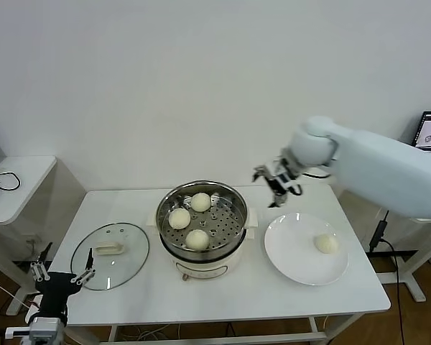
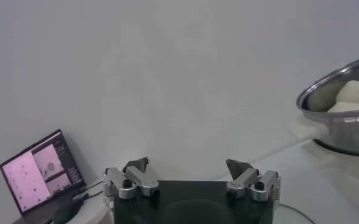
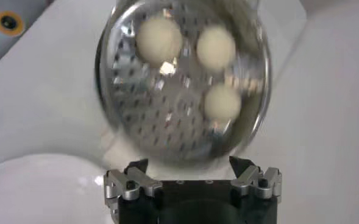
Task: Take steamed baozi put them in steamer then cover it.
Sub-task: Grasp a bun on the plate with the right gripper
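White table [image 1: 129,215] against a plain white wall, small side desk [image 1: 18,183] off at 9 o'clock. Left gripper [image 1: 61,272] parked high at the table's 7 o'clock corner, fingers apart, empty, just beside the glass lid [image 1: 109,255]; probably waiting there to do the covering. Lid lies flat on the table, handle up, at 9 o'clock of the steamer [image 1: 201,223], well within easy reach for later. Steamer sits mid-table, open, with three buns [image 1: 197,238] spread on the perforated tray, apart from each other, leaving a free spot on the tray's 3 o'clock side. Right gripper [image 1: 276,183] hangs in the air between steamer and plate [image 1: 291,251], at about 2 o'clock of the steamer, fingers spread wide and empty; the wrist view looks straight down on the tray [image 3: 167,115]. Last bun [image 1: 326,244] rests on the plate at 3 o'clock, untouched. Judged: three in, one to fetch, then lid on.
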Tool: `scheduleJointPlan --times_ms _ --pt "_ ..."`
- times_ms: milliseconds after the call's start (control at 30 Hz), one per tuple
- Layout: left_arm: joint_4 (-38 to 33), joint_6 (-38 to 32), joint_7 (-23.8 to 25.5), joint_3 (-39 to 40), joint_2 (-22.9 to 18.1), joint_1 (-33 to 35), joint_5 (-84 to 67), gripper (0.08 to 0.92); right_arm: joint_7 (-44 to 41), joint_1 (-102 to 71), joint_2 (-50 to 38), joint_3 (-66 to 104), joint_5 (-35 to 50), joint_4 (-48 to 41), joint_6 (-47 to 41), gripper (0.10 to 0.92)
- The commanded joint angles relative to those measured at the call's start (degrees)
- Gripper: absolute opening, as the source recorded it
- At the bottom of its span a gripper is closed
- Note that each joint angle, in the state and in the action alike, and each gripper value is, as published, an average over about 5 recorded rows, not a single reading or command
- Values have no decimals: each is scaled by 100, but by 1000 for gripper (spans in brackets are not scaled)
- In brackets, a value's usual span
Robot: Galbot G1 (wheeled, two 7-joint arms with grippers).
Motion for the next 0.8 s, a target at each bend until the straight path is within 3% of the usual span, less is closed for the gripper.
scheduleJointPlan --times_ms 33,333,800 --pt "9 37 16 144 41 -33 30 823 -159 -1615 -1814 1271 -616 15 -314 823" --pt "24 98 33 202 75 -44 105 823 -276 -3305 -1749 2503 -1474 -703 83 823" --pt "11 108 39 162 -4 33 146 823 -63 -3926 -724 3071 -2139 -1840 316 823"
